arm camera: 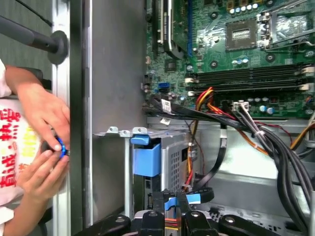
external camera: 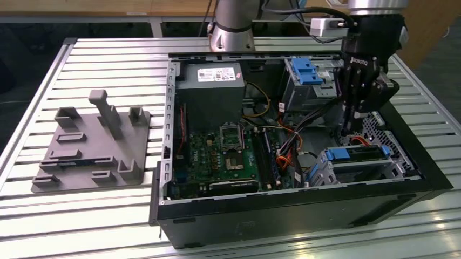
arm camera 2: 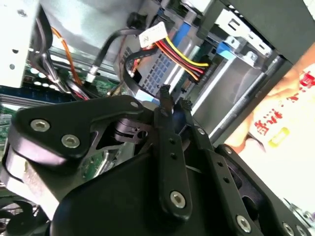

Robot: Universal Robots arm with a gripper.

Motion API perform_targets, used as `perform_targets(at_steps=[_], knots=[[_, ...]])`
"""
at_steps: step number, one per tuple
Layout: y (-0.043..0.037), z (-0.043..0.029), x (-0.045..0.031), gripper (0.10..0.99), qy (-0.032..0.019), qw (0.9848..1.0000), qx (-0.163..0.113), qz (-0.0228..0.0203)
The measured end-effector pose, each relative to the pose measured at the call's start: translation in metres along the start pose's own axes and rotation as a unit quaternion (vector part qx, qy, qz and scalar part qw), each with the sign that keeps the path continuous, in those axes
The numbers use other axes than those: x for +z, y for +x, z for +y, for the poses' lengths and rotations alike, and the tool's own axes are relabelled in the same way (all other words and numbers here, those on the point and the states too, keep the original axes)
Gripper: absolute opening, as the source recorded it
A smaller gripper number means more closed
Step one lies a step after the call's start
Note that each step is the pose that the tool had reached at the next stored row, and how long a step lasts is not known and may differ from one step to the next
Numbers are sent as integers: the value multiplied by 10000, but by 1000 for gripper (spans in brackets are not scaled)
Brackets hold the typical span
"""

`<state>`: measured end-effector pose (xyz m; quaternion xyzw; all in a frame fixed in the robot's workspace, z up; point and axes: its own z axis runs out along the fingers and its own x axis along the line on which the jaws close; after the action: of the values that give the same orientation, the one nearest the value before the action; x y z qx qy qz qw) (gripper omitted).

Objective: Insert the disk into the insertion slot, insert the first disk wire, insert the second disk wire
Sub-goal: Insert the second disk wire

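An open computer case [external camera: 303,210] is sitting on a slatted table [external camera: 108,216]; at the exterior view's left a grey fixture plate [external camera: 86,156] is lying; toward the right, the disk [external camera: 358,155] is sitting in the insertion slot [external camera: 360,167]; the gripper [external camera: 348,127] is hanging just above it, fingers [arm camera 2: 165,105] nearly together, touching nothing visible; a person's hands [arm camera: 44,142] are resting outside the case wall.

**The robot's black hand and silver arm**

The arm [external camera: 232,21] is a fat silver tube with grey rings. The gripper [external camera: 348,129] is black, with 2 long thin fingers [arm camera 2: 165,128] and round silver screws. A white box with black cables sits beside its top.
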<state>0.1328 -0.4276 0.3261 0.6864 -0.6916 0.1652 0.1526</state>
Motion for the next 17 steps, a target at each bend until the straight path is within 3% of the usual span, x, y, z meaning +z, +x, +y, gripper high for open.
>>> perform_targets(at_steps=[6, 9, 11, 14, 17], knots=[[41, 0, 11, 239, 0, 9990, 9, -446], [64, 0, 21, 227, -1, 9980, 13, -624], [79, 0, 28, 145, -2, 9973, 15, -728], [101, -1, 38, 145, -4, 9961, 17, -884], [117, -1, 46, 145, -5, 9953, 18, -966]])
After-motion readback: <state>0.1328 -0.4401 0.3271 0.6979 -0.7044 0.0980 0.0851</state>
